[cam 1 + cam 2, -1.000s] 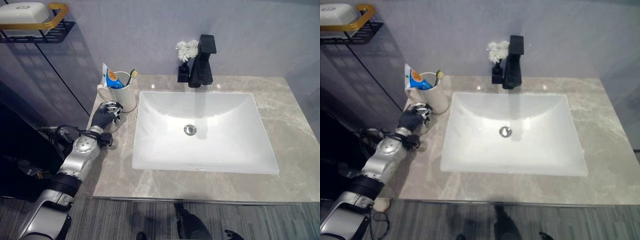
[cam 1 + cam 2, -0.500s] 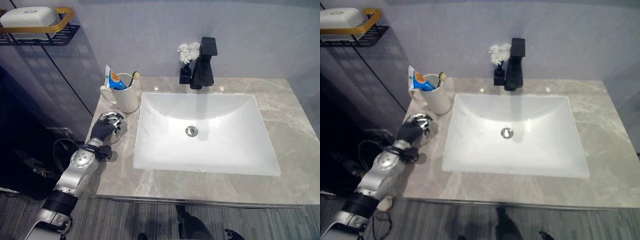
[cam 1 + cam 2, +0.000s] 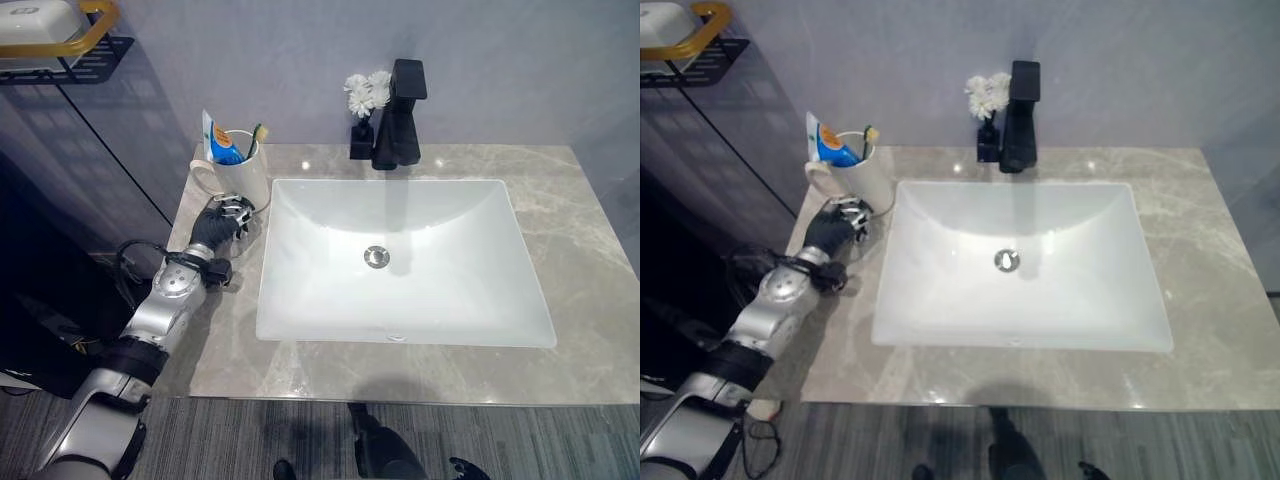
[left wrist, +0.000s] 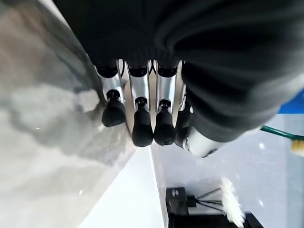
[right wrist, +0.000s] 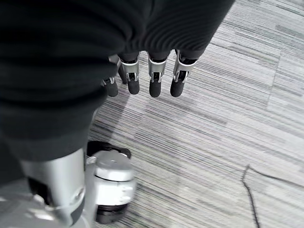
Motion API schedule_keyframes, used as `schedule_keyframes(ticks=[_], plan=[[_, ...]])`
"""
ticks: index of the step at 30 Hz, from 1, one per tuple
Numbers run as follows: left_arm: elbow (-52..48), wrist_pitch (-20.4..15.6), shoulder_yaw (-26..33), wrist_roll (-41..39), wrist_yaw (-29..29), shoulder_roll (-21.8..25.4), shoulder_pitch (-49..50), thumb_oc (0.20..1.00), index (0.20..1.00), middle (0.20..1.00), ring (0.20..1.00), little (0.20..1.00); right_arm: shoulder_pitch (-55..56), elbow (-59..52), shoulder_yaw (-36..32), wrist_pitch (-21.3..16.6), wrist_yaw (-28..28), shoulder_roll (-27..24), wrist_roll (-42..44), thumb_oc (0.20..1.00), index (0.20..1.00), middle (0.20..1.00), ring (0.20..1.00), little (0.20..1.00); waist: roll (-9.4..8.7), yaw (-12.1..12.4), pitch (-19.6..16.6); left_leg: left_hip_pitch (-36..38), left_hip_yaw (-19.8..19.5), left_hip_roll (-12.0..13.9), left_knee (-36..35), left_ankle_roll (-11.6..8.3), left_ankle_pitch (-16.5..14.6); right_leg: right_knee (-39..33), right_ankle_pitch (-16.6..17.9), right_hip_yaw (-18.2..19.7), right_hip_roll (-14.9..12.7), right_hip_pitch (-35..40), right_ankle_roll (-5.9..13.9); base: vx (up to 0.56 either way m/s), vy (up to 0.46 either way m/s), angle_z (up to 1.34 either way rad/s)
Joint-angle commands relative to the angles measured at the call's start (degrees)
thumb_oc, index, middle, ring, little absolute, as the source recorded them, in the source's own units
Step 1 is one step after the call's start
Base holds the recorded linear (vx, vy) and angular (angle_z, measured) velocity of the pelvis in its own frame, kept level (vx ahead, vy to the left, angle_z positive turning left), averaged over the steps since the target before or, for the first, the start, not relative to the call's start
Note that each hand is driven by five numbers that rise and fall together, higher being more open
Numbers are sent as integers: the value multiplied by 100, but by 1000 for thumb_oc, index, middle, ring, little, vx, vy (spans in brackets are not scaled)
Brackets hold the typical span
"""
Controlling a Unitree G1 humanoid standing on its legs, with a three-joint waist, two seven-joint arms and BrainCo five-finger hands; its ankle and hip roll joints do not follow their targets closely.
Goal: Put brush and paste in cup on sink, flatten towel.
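Since half a second ago, left hand (image 3: pixel 213 228) has moved back up to the cup (image 3: pixel 240 180), its fingers (image 4: pixel 142 128) loosely curled and holding nothing. Cup stands on the counter (image 3: pixel 590 230) left of the sink (image 3: pixel 400 260), holding brush (image 3: pixel 256 136) and paste (image 3: pixel 215 140), both partly hidden by its rim. Right hand (image 5: pixel 142 71) hangs over the floor (image 5: pixel 228 123), fingers relaxed, empty.

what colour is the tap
Black tap, clearest in the left eye view.
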Motion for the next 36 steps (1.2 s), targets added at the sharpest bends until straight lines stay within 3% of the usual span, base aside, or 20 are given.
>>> schedule_keyframes(ticks=[1, 10, 21, 36], plan=[[216, -209, 204, 110, 236, 277, -479, 200, 200, 200, 200, 200, 11, -20, 102, -64, -18, -176, 161, 1000, 1000, 1000, 1000, 1000, -70, -16, 3, 200, -227, 89, 94, -114, -22, 874, -536, 155, -142, -230, 500, 50, -35, -2], [858, -212, 95, 262, 500, 475, -1170, 200, 200, 200, 200, 200, -32, -105, 201, -75, -72, -234, 196, 1000, 1000, 1000, 1000, 1000, -40, -65, -36, 115, -252, 239, 28, -214, 92, 1002, -671, 36, -25, -386, 447, 7, -19, 1], [1059, -238, 263, 388, 687, 656, -1272, 200, 200, 200, 200, 200, -27, -179, 192, -118, -75, -285, 215, 1000, 1000, 1000, 1000, 1000, -20, -58, -29, 72, -270, 306, 28, -270, 130, 1001, -721, -36, 13, -409, 417, 3, -7, 4], [2107, -343, 146, 440, 929, 852, -2066, 200, 200, 200, 200, 200, -160, -214, 304, -191, -83, -359, 383, 1000, 1000, 1000, 1000, 1000, -95, -195, 90, -164, -196, 377, 28, -340, 233, 1146, -717, -1, 119, -801, 391, -5, -2, -1]])
